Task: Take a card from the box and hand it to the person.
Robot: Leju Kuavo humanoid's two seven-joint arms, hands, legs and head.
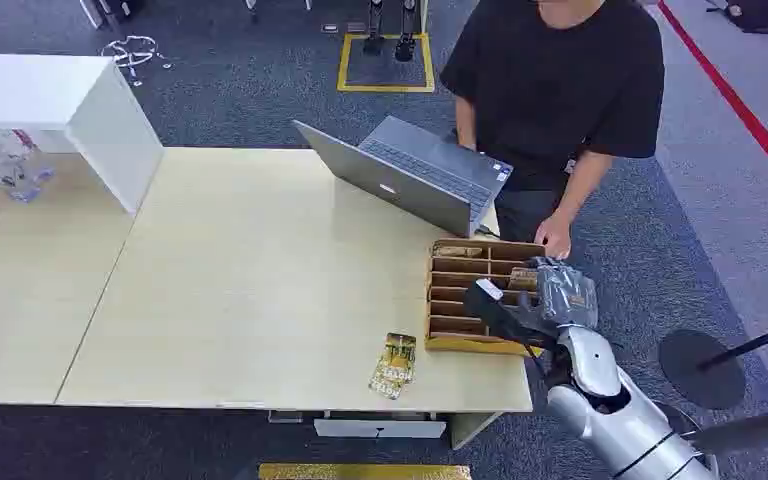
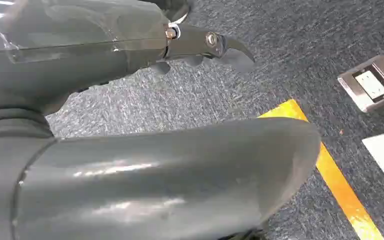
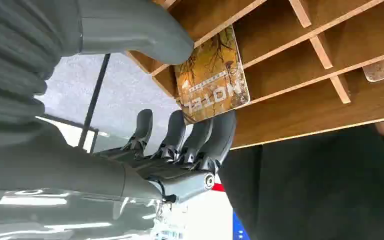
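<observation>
On the left the left hand (image 2: 145, 125) hangs over grey carpet, its fingers (image 2: 230, 50) hooked loosely around nothing. On the bench (image 1: 260, 270), near its front edge, lie cards (image 1: 393, 365), well apart from either hand. To their right stands the compartmented wooden box (image 1: 445, 343), and over its right end the right hand (image 1: 545, 300) reaches in. The person (image 1: 560, 80) waits behind the laptop (image 1: 410, 175), one hand touching the box's far rim. The right wrist view adds what the head view hides: a yellow-brown card (image 3: 212, 80) standing in its compartment, thumb on one side and dark fingers (image 3: 200, 135) touching its other edge. I judge the grasp under way; lifting and handing over remain.
</observation>
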